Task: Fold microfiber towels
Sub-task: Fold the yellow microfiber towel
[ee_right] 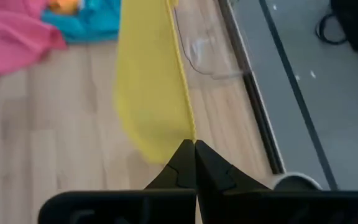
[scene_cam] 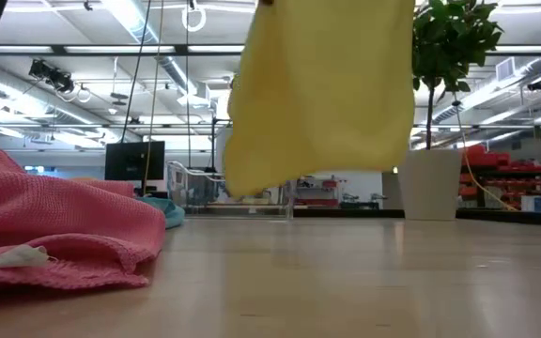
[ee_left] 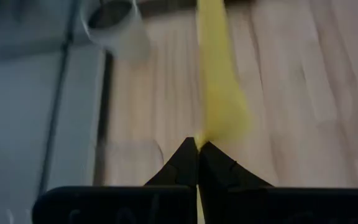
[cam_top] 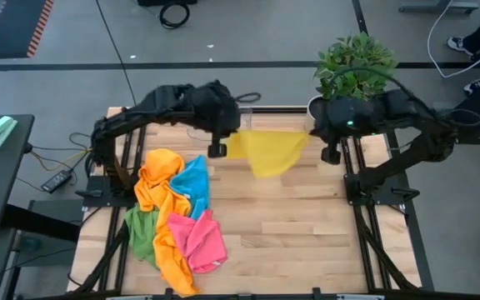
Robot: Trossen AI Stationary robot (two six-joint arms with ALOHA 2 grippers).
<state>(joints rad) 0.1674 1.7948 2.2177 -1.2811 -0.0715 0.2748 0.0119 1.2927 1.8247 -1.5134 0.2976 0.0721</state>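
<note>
Left hand (cam_top: 217, 151): over the far part of the table (cam_top: 307, 225), on the left arm; fingers pressed together on one top corner of the yellow towel (cam_top: 267, 151), as the left wrist view shows, the cloth running away from the pinch in a narrow band.

Yellow towel: held in the air between the two hands, clear of the table in the low view, where it hangs as a broad sheet with its lower edge above the boards. Its long axis runs left to right, hand to hand, along the far edge of the table.

Right hand (cam_top: 331, 156): on the right arm, level with the left one and at the towel's other top corner; fingers closed tight on that corner in the right wrist view, the cloth falling away from the tips.

Key relation: each hand has its own corner and neither is nearer to the rest; the free lower edge hangs below and toward the near side, so a lay-down would likely have to go that way.

Heap of towels (cam_top: 173, 217): orange, blue, green and pink, lying on the near left of the table, well apart from the held cloth.

Clear plastic tray (ee_right: 213, 53): at the far edge, beside the towel.
</note>
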